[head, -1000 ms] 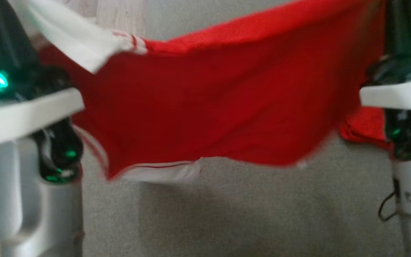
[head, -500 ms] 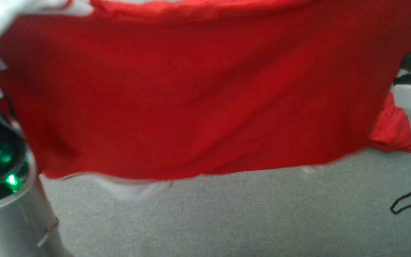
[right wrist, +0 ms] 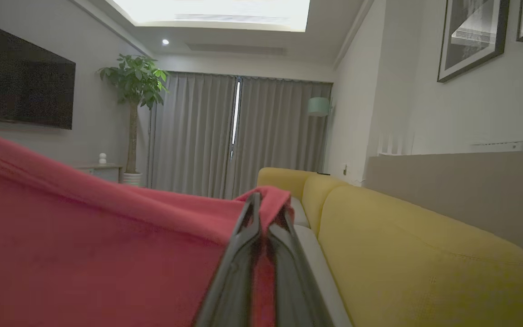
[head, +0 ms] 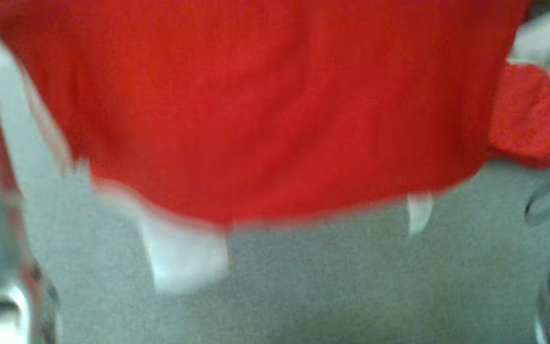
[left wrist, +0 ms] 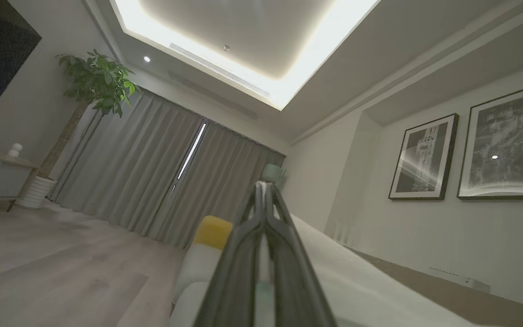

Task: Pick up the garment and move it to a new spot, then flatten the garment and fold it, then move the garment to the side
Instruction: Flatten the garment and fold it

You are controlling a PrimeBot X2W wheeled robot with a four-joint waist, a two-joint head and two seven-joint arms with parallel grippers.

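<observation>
We hold the garment (head: 265, 110) in the air, spread wide between our two arms above the grey surface (head: 327, 296). It is a red top. A white sleeve end (head: 184, 258) droops below its lower hem and a small white tag (head: 418, 215) hangs further right; all of it is blurred.

Our right gripper (right wrist: 268, 204) pinches a red fold of it, beside the yellow sofa (right wrist: 425, 254). Our left gripper (left wrist: 263, 186) has its fingers pressed together, with a pale sliver of cloth between them.

Compared with half a second ago, the garment's top edge has left the head view, and the white sleeve end hangs further below the hem.
</observation>
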